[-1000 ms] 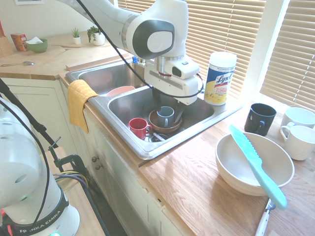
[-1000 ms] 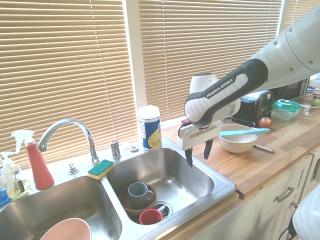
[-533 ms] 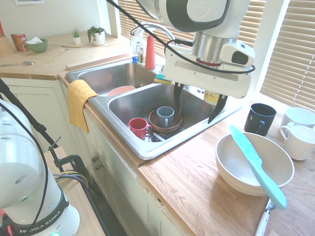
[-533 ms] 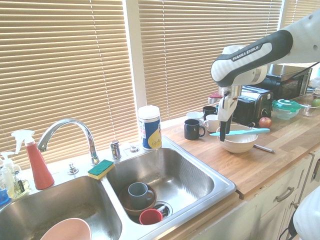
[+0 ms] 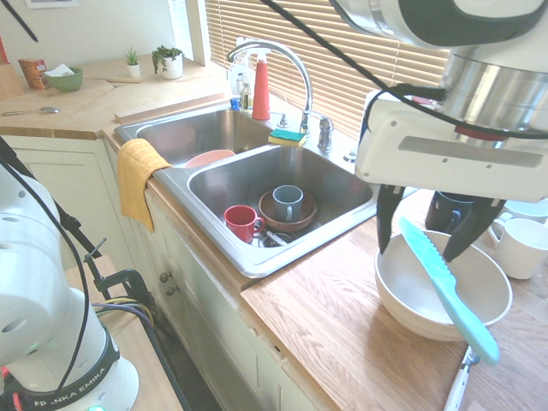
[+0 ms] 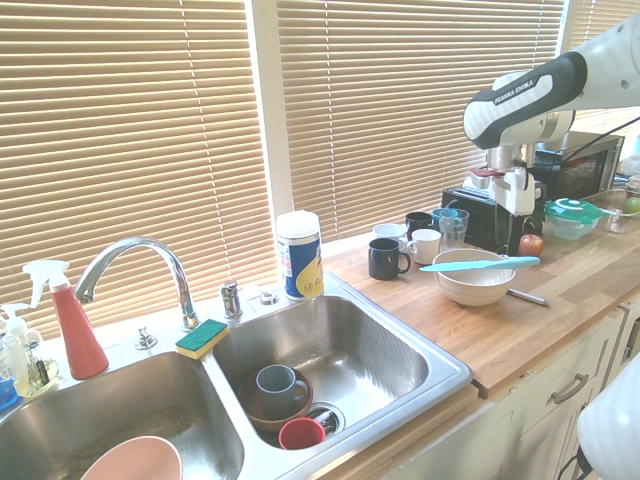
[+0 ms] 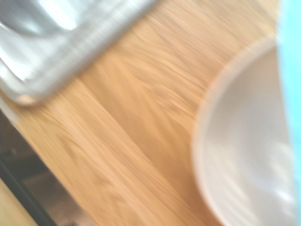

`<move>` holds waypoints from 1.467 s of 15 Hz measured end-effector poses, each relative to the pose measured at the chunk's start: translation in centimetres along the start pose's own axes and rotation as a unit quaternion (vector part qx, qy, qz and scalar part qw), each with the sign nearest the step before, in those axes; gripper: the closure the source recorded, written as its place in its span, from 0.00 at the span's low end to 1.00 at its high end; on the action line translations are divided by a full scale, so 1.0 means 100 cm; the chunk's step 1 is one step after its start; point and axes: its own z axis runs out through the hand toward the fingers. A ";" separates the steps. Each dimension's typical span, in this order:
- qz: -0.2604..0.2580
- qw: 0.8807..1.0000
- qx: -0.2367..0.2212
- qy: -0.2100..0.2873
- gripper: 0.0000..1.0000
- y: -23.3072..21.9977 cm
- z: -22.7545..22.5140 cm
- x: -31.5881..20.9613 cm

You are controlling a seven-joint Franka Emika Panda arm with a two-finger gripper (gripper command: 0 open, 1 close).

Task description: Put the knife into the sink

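The long blue-green plastic knife (image 5: 447,289) lies across the top of the white bowl (image 5: 402,304), at the lower right of the first outside view. The bowl's rim holds it up, so its handle pokes out past the edge (that looks easy to grab, but it might tip). The robot's gripper (image 5: 437,244) is wide open with nothing in it, probably so its two fingers can go around the knife. The metal sink (image 5: 261,267) is in the middle, with a red mug (image 5: 243,223) and a blue-gray mug (image 5: 288,204) in it, maybe waiting for a wash.
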 end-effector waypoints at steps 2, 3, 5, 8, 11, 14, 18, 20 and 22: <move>0.013 1.000 -0.003 0.012 0.00 0.016 0.015 0.017; 0.020 1.000 -0.001 0.021 0.00 0.019 0.024 0.025; 0.025 0.999 0.001 0.023 0.00 0.020 0.040 0.037; 0.027 1.000 0.004 0.010 0.00 0.022 0.057 0.042; 0.032 0.999 0.008 0.000 1.00 0.026 0.068 0.039; 0.032 0.999 0.011 -0.007 1.00 0.020 0.076 0.040; 0.042 0.999 0.014 -0.011 1.00 0.023 0.081 0.038; 0.046 0.999 0.014 -0.011 1.00 0.025 0.081 0.036; 0.047 0.999 0.015 -0.011 1.00 0.026 0.081 0.035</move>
